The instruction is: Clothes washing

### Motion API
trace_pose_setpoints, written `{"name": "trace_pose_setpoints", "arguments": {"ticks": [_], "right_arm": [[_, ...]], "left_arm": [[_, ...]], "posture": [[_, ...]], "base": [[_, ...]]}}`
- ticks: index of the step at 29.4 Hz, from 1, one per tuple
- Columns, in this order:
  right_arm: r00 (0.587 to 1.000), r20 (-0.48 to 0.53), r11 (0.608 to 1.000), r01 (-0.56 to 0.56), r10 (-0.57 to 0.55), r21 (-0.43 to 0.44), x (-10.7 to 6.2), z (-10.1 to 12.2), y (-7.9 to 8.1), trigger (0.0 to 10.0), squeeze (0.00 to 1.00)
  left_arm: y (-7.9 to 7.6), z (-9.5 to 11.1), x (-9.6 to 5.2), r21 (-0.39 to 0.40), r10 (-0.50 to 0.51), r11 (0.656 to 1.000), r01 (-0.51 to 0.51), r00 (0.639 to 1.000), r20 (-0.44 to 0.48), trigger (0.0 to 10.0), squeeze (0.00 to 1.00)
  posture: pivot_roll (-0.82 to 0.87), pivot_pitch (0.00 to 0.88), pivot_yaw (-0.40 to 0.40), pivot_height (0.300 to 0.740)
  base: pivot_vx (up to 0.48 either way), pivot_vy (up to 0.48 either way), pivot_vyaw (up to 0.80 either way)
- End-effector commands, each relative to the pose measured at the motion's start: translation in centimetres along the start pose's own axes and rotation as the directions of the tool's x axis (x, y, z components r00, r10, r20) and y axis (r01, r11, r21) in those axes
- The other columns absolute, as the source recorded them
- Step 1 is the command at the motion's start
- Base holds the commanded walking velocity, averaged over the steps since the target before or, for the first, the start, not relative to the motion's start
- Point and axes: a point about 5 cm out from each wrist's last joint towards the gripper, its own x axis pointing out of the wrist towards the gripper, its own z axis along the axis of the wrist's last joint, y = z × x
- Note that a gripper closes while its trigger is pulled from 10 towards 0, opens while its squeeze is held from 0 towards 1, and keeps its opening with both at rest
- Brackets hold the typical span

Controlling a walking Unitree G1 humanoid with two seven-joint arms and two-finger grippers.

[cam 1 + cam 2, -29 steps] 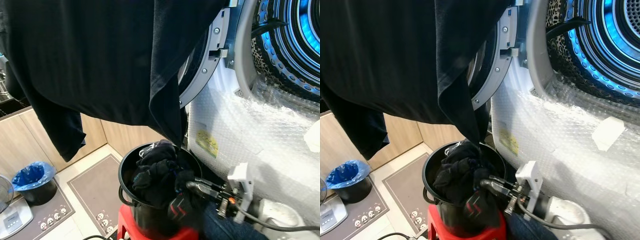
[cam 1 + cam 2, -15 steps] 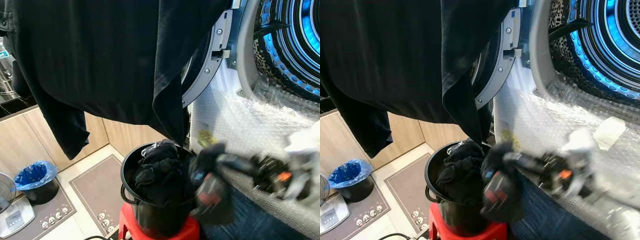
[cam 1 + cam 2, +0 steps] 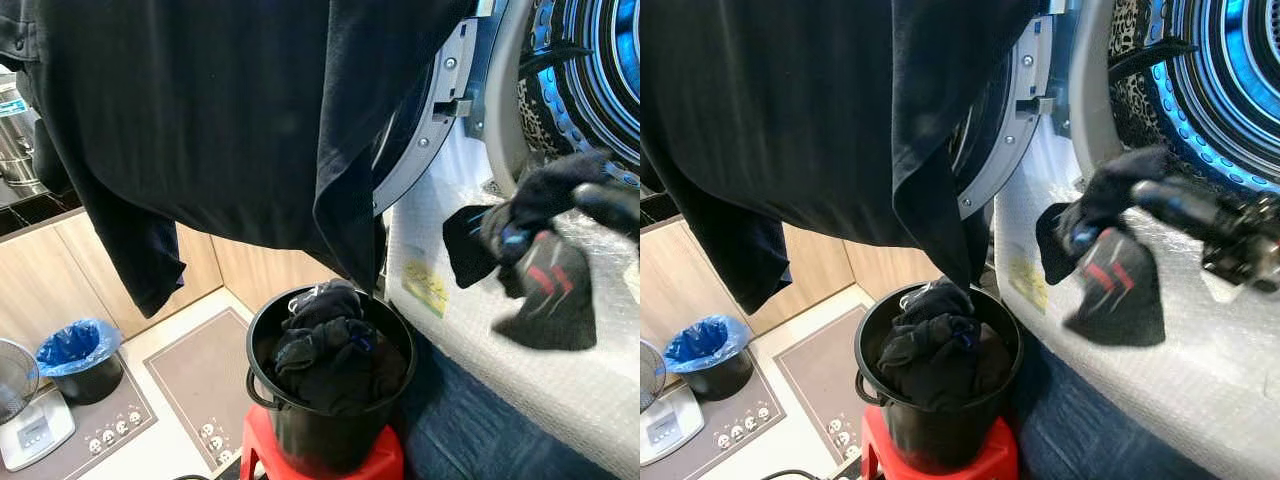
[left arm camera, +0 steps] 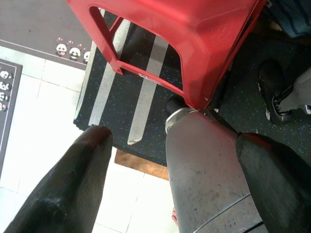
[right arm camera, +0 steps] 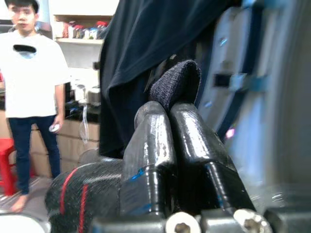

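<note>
Beside the ribbed drum (image 3: 600,60), right end effector (image 5: 170,104) pinches knitted sock (image 3: 545,280).

Down on the pale tiled floor (image 3: 170,455) sits a small black bin with a blue liner (image 3: 76,358), close against the wooden cabinet fronts (image 3: 40,280). A grey mat (image 3: 200,375) lies beside it, and another mat edged with little panda faces (image 3: 110,432) holds a white scale (image 3: 32,435) at its corner — just beside the scale, the edge of a wire fan (image 3: 12,365). A person in a white T-shirt and dark jeans (image 5: 31,87) stands barefoot across the room, shelves of bottles (image 5: 82,29) behind them.
</note>
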Motion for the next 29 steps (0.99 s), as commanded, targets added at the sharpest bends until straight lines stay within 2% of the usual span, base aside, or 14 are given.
{"name": "trace_pose_setpoints", "arguments": {"ticks": [1, 4, 10, 15, 16, 18, 19, 21, 23, 24, 25, 26, 28, 29], "right_arm": [[0.998, 0.052, 0.996, 0.031, -0.027, -0.085, -0.6, 2.6, -0.5, 10.0, 0.0], [0.986, 0.122, 0.988, 0.121, -0.11, -0.091, -0.6, 4.9, -1.8, 10.0, 0.0], [0.961, 0.156, 0.962, 0.249, -0.23, -0.115, -0.3, 6.3, -3.5, 10.0, 0.0], [0.892, 0.143, 0.887, 0.446, -0.429, -0.12, 1.0, 7.1, -6.0, 10.0, 0.0], [0.839, 0.145, 0.831, 0.541, -0.524, -0.131, 1.5, 7.3, -6.9, 10.0, 0.0], [0.808, 0.143, 0.8, 0.587, -0.571, -0.123, 1.7, 7.4, -7.4, 10.0, 0.0], [0.743, 0.155, 0.729, 0.669, -0.651, -0.147, 1.9, 7.7, -8.1, 10.0, 0.0], [0.69, 0.135, 0.677, 0.724, -0.711, -0.135, 2.2, 7.7, -8.9, 10.0, 0.0], [0.538, 0.113, 0.527, 0.842, -0.835, -0.113, 2.2, 7.9, -10.3, 10.0, 0.0], [0.499, 0.095, 0.491, 0.866, -0.861, -0.095, 2.1, 7.8, -10.6, 10.0, 0.0], [0.436, 0.073, 0.429, 0.899, -0.897, -0.089, 1.9, 7.6, -11.1, 10.0, 0.0], [0.409, 0.073, 0.402, 0.911, -0.91, -0.096, 1.7, 7.6, -11.2, 10.0, 0.0], [0.325, 0.082, 0.308, 0.937, -0.942, -0.165, 1.5, 7.7, -11.5, 10.0, 0.0], [0.226, 0.091, 0.202, 0.955, -0.97, -0.219, 1.2, 7.7, -11.8, 10.0, 0.0]], "left_arm": [[-0.1, -0.8, -0.1, 0.023, -0.006, 1.0, 0.007, 0.999, -0.032, 10.0, 0.0], [-0.2, -0.9, -0.1, 0.018, -0.007, 1.0, 0.007, 0.999, -0.036, 10.0, 0.0], [-0.4, -1.2, -0.2, 0.012, -0.01, 1.0, 0.01, 0.999, -0.042, 10.0, 0.0], [-0.6, -1.5, -0.2, 0.002, -0.013, 1.0, 0.013, 0.999, -0.048, 10.0, 0.0], [-0.7, -1.5, -0.2, 0.0, -0.014, 1.0, 0.014, 0.999, -0.049, 10.0, 0.0], [-0.7, -1.6, -0.2, -0.001, -0.014, 1.0, 0.014, 0.999, -0.05, 10.0, 0.0], [-0.8, -1.6, -0.2, -0.003, -0.015, 1.0, 0.015, 0.999, -0.05, 10.0, 0.0], [-0.8, -1.7, -0.2, -0.004, -0.015, 1.0, 0.014, 0.999, -0.051, 10.0, 0.0], [-0.8, -1.7, -0.3, -0.009, -0.014, 1.0, 0.014, 0.999, -0.052, 10.0, 0.0], [-0.8, -1.7, -0.3, -0.009, -0.014, 1.0, 0.014, 0.999, -0.052, 10.0, 0.0], [-0.8, -1.7, -0.3, -0.01, -0.014, 1.0, 0.014, 0.999, -0.052, 10.0, 0.0], [-0.8, -1.7, -0.3, -0.011, -0.014, 1.0, 0.013, 0.999, -0.052, 10.0, 0.0], [-0.8, -1.7, -0.2, -0.014, -0.013, 1.0, 0.013, 0.999, -0.052, 10.0, 0.0], [-0.9, -1.7, -0.2, -0.018, -0.012, 1.0, 0.011, 0.999, -0.052, 10.0, 0.0]], "posture": [[-0.15, 0.0, 0.046, 0.74], [-0.15, 0.0, 0.041, 0.74], [-0.14, 0.0, 0.031, 0.74], [-0.14, 0.0, 0.027, 0.74], [-0.14, 0.0, 0.027, 0.74], [-0.14, 0.0, 0.026, 0.74], [-0.13, 0.0, 0.025, 0.74], [-0.13, 0.0, 0.024, 0.74], [-0.13, 0.0, 0.021, 0.74], [-0.13, 0.0, 0.021, 0.74], [-0.13, 0.0, 0.021, 0.74], [-0.13, 0.0, 0.019, 0.74], [-0.13, 0.0, 0.017, 0.74], [-0.12, 0.0, 0.015, 0.74]], "base": [[0.0, 0.0, 0.0], [0.0, 0.0, 0.0], [0.0, 0.0, 0.0], [0.0, 0.0, 0.0], [0.0, 0.0, 0.0], [0.0, 0.0, 0.0], [0.0, 0.0, 0.0], [0.0, 0.0, 0.0], [0.0, 0.0, 0.0], [0.0, 0.0, 0.0], [0.0, 0.0, 0.0], [0.0, 0.0, 0.0], [0.0, 0.0, 0.0], [0.0, 0.0, 0.0]]}}
